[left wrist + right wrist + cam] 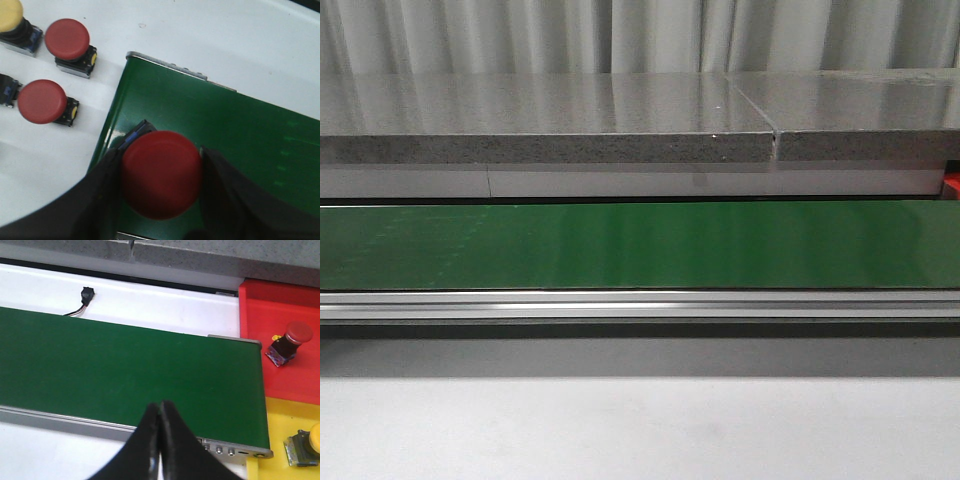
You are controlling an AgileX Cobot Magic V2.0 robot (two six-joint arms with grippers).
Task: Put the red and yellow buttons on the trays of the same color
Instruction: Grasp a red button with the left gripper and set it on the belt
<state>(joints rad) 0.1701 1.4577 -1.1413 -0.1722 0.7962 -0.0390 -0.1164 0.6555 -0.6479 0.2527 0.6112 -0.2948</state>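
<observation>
In the left wrist view my left gripper (161, 172) is shut on a red button (161, 175), holding it over the end of the green conveyor belt (225, 130). Two more red buttons (67, 40) (42, 101) and a yellow button (10, 15) stand on the white table beside the belt. In the right wrist view my right gripper (160, 407) is shut and empty over the belt's (125, 370) near edge. A red button (290, 340) lies on the red tray (260, 310), and a yellow button (306, 442) on the yellow tray (280, 415). Neither gripper shows in the front view.
The front view shows the green belt (640, 245), its aluminium rail (640, 305) and a grey stone ledge (540, 130) behind. A small black connector with wires (86, 294) lies on the white table beyond the belt. Another dark button base (6, 90) sits at the left wrist view's edge.
</observation>
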